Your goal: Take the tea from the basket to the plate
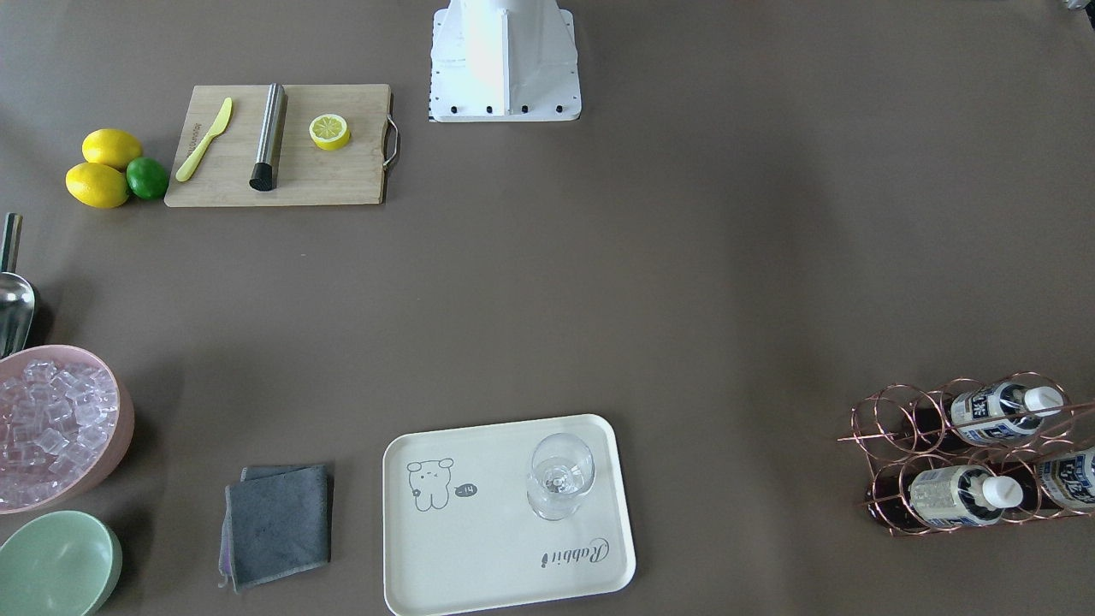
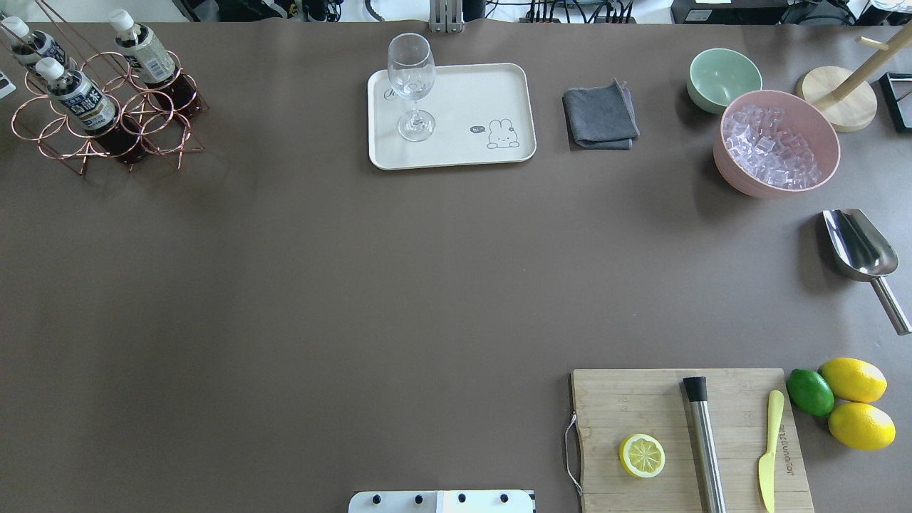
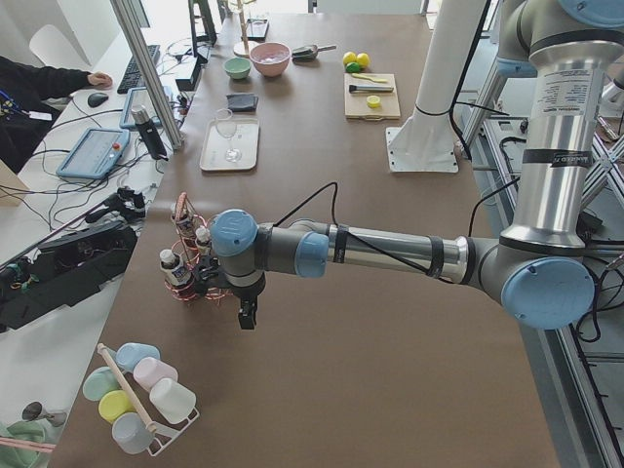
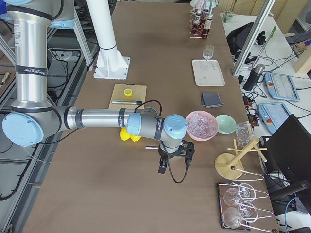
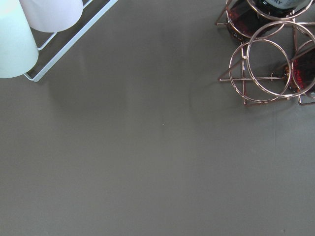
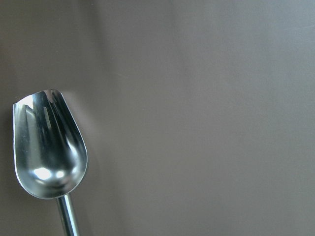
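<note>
Brown table (image 2: 356, 285): tea bottles (image 2: 78, 100) all rest in wire basket (image 5: 244, 78), none on plate (image 2: 456, 100); finger gap of left gripper (image 3: 247, 314), right gripper (image 4: 162, 167) indiscernible.

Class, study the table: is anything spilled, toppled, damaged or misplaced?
Nothing stands out. The three white-capped tea bottles sit in the rose-gold wire rack, and the clear wine glass stands upright on the cream rectangular tray.

basket (image 1: 894, 432): shiny copper wire | plate (image 1: 479, 556): smooth matt cream | scoop (image 6: 49, 142): polished metal
</note>
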